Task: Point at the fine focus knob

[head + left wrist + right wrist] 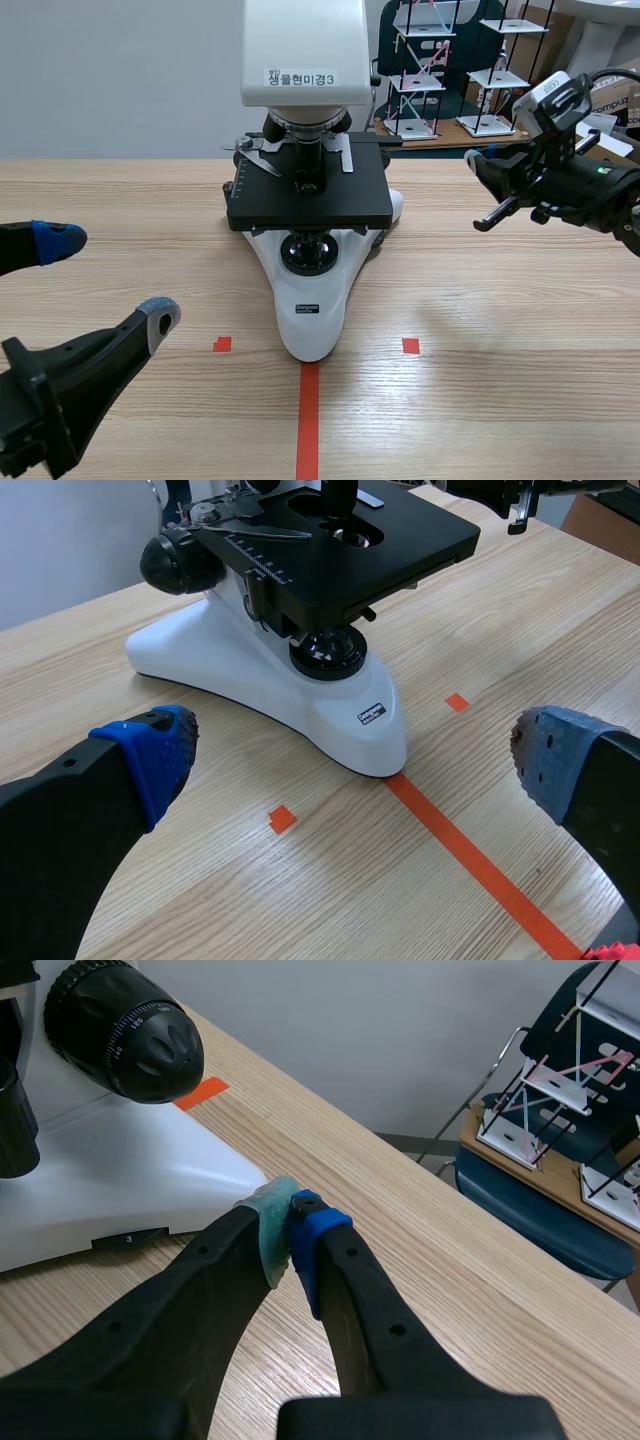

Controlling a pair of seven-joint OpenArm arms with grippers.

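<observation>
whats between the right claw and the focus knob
In the right wrist view, only the sloping white microscope base lies between the shut right claw and the black focus knob; nothing else stands there.

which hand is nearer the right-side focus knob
Right. The right hand, shut, sits just short of the focus knob; the left hand is open, out in front of the microscope.

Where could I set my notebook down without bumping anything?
Bare table lies between the microscope and the right gripper, and nearer, right of the tape line. Crowded: the middle, around the microscope, and the near left, where the left gripper stands open.
</observation>
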